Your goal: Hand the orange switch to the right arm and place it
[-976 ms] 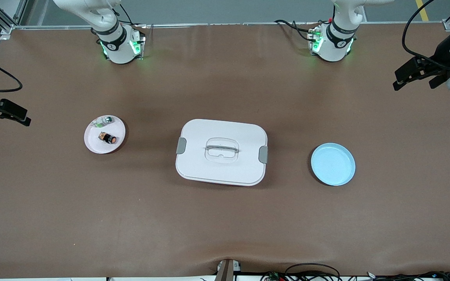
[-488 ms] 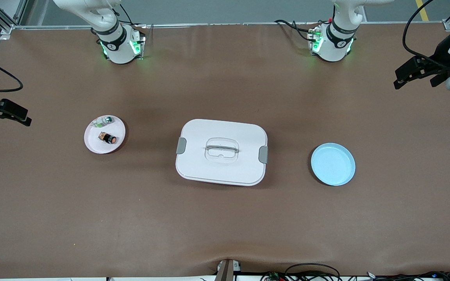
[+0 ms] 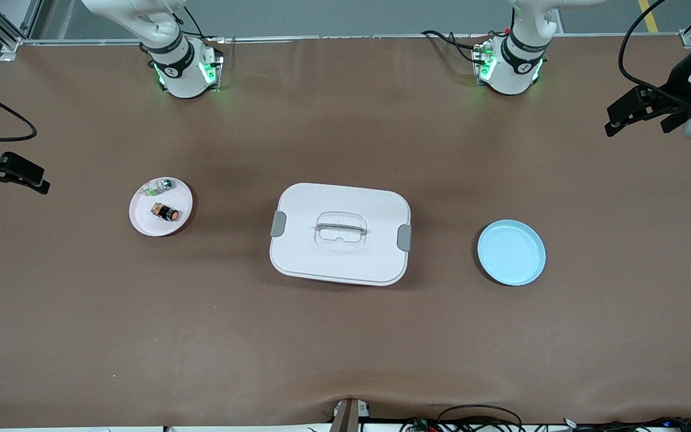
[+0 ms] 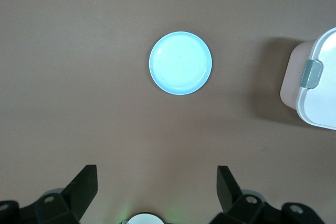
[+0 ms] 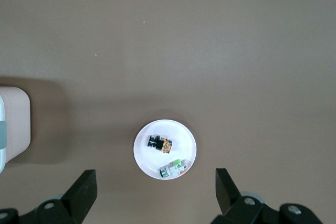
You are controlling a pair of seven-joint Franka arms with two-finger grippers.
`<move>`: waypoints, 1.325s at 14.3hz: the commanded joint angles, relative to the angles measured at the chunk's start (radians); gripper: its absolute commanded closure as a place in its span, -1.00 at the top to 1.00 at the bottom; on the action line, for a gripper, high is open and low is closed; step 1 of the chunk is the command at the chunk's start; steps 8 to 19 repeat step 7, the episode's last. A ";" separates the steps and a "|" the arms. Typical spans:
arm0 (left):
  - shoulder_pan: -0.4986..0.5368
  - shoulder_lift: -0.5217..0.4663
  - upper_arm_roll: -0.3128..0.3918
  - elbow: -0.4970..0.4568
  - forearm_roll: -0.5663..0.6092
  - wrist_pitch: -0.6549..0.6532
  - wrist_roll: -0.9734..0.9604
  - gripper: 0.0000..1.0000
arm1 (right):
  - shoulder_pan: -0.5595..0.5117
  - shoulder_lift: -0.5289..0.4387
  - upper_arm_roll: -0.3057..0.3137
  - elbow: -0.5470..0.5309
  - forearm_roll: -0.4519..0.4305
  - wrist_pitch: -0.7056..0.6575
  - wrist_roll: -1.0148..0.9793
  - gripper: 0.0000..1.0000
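Table point(image 3: 345, 336) w/ brown cover, seen from above; landmark is the white lidded box point(image 3: 340, 233) at its centre. White plate point(image 3: 141, 223) sits well apart from the box, toward the right arm's end of the table. On that plate lies the orange switch point(image 3: 166, 212), a tiny black cylinder w/ a round orange face, on its side. Also on the plate, just beside the switch and farther from the front camera, a whitish-clear part point(image 3: 159, 187) w/ green and silver. Light blue plate point(image 3: 511, 252) sits well apart from the box toward the left arm's end, slightly nearer the front camera than the box's centre.

Right tool point(image 5: 152, 195) waits high over the table at the right arm's end, fingers spread wide, holding nothing; its wrist view looks down on the white plate w/ both parts. Left tool point(image 4: 157, 192) waits high over the table at the left arm's end, fingers likewise spread wide and holding nothing; its wrist view looks down on the blue plate and a corner of the box.
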State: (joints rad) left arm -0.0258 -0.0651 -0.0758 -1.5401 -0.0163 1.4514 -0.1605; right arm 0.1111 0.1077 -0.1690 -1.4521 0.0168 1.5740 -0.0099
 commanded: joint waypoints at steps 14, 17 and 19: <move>-0.003 0.002 -0.002 0.012 0.018 -0.014 0.010 1.00 | 0.002 0.012 -0.004 0.026 0.005 -0.011 -0.005 1.00; -0.003 0.002 -0.002 0.012 0.018 -0.014 0.010 1.00 | 0.002 0.012 -0.004 0.026 0.005 -0.011 -0.005 1.00; -0.003 0.002 -0.002 0.012 0.018 -0.014 0.010 1.00 | 0.002 0.012 -0.004 0.026 0.005 -0.011 -0.005 1.00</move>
